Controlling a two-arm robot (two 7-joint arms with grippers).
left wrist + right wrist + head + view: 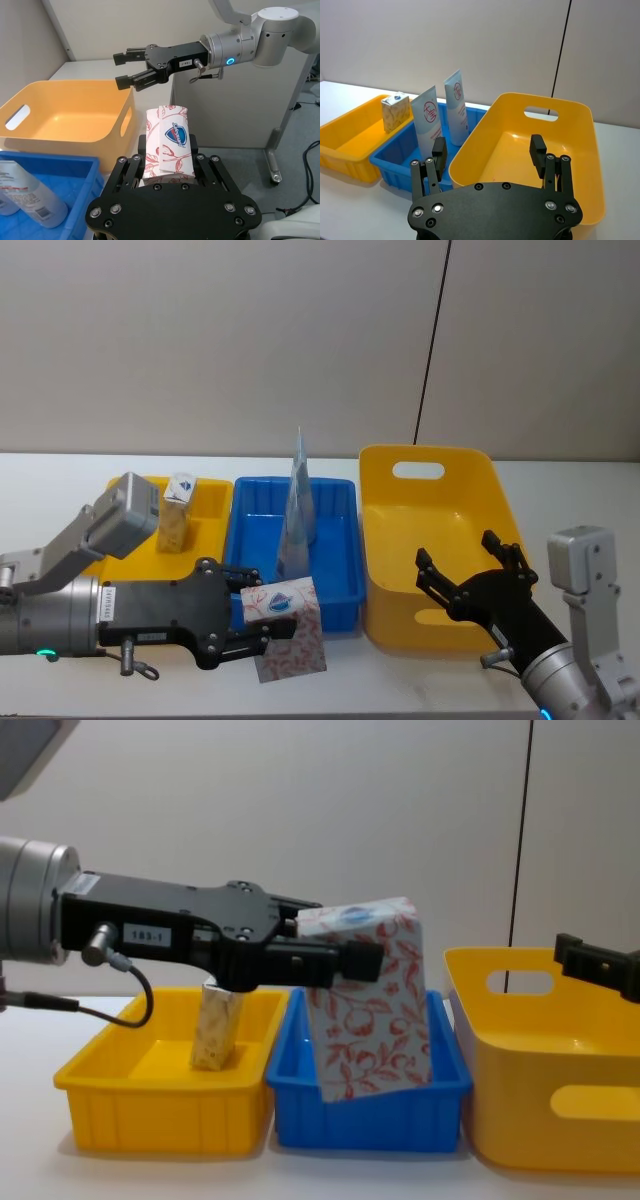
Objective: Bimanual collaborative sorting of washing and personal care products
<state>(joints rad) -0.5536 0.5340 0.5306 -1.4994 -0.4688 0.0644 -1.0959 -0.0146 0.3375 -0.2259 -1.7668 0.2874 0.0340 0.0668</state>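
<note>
A white tabletop [400, 685] stands against a plain grey wall [200, 340], with a thin black cable [432, 340] running down it. Toward its near edge, before the blue bin [338, 540], the left hand [262, 610] grasps the raised white box with red leaf pattern [295, 645]. The right hand [456, 550], fingers spread, hovers at the large yellow bin [470, 500]'s near wall.

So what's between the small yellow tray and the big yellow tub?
The blue plastic tray, holding tall pale-blue pouches, as the head view shows. The left tool holds the white red-leaf box near its front edge.
</note>
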